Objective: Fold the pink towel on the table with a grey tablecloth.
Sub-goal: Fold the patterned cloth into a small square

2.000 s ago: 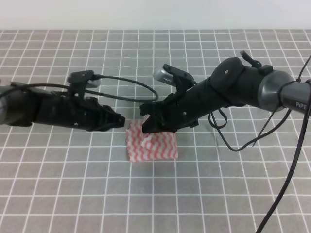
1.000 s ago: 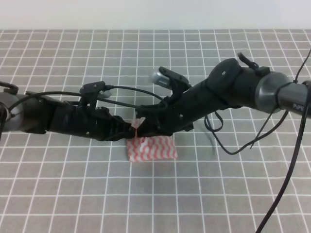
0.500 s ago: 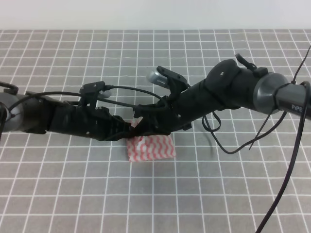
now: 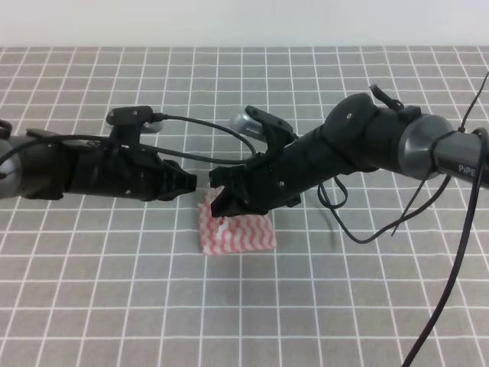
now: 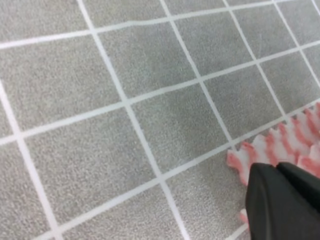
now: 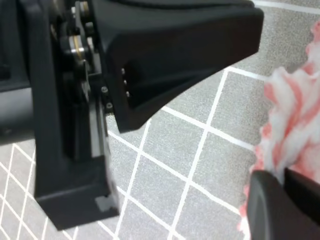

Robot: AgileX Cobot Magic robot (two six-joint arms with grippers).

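Grey tablecloth (image 5: 100, 150) fills left wrist view; overhead shows pink towel (image 4: 238, 233) folded.

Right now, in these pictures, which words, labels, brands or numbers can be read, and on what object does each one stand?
"PIPE": white letters on the grey sleeve of the right arm, cut off by the black cable in the exterior high view.
The pink towel: stripes only, no text.
The grey tablecloth: white grid lines only, no text.
The two wrist views show no readable text.

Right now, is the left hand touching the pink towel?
Apart. The exterior high view shows grey tablecloth between the left hand tip and the pink towel.
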